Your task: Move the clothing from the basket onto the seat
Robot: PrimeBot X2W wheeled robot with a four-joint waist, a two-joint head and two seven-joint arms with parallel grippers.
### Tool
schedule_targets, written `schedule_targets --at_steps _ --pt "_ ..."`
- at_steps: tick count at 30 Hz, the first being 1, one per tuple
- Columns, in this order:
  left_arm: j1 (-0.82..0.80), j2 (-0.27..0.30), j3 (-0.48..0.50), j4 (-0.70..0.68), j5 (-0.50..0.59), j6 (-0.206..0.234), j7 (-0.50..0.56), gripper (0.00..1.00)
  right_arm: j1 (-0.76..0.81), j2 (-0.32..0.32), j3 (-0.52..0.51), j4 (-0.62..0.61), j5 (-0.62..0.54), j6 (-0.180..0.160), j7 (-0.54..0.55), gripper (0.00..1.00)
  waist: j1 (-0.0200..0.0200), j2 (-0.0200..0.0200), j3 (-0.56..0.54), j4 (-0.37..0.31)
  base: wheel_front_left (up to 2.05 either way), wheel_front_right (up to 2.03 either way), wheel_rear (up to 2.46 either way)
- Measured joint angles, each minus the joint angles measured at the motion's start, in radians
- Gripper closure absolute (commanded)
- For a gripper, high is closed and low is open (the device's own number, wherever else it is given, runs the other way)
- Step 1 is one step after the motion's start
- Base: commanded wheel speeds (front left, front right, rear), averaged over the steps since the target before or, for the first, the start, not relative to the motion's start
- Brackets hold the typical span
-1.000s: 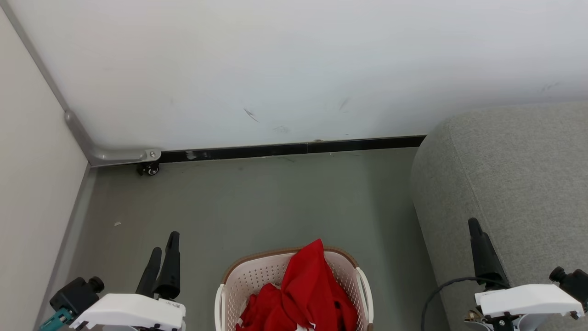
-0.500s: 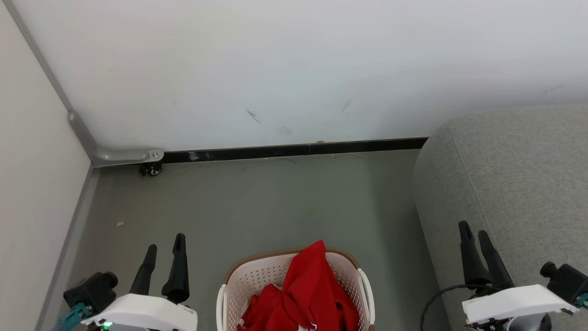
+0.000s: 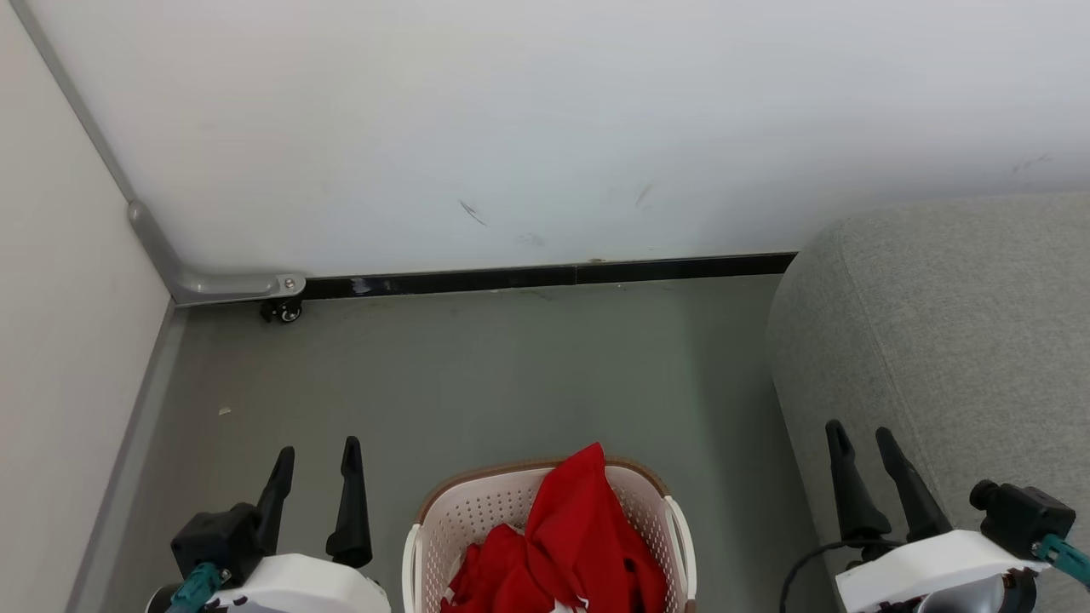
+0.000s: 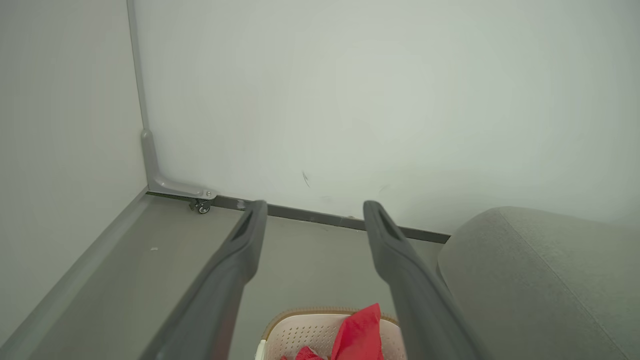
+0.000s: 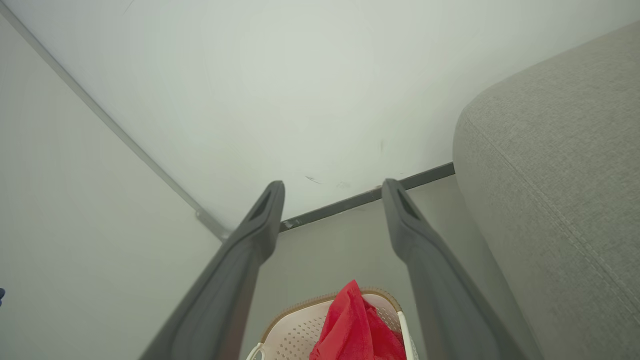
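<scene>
Looking down, you find the clothing (image 3: pixel 579 528) heaped in the basket (image 3: pixel 467 516), between your left gripper (image 3: pixel 319 449) and right gripper (image 3: pixel 859 431), both spread wide and empty.

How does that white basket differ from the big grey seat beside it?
The basket is perforated cream plastic with a brown rim; the seat is grey fabric. The basket holds red clothing; the seat's visible part bears none. The basket is far smaller than the seat. Both stand on the grey floor.
</scene>
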Motion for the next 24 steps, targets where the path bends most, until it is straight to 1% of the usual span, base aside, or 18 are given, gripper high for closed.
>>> schedule_targets --at_steps 7,14,18,24 --pt "0.000 0.000 -0.018 0.012 0.105 0.026 -0.028 0.00 0.000 0.016 -0.005 0.022 -0.110 0.000 0.002 0.00 -0.0001 0.0000 0.003 0.001 0.00 0.00 0.00" --pt "0.000 0.000 -0.029 0.040 0.199 0.038 -0.051 0.00 0.000 0.021 -0.011 0.027 -0.218 0.000 0.004 0.00 -0.0001 0.0000 0.006 0.001 0.00 0.00 0.00" --pt "0.000 0.001 -0.032 0.059 0.252 0.053 -0.067 0.00 0.000 0.023 -0.018 0.027 -0.278 0.000 0.004 0.00 -0.0001 0.0000 0.009 0.002 0.00 0.00 0.00" --pt "-0.001 0.000 -0.027 0.071 0.263 0.058 -0.067 0.00 -0.001 0.026 -0.030 0.026 -0.292 0.000 0.012 0.00 -0.0002 0.0000 0.011 0.002 0.00 0.00 0.00"
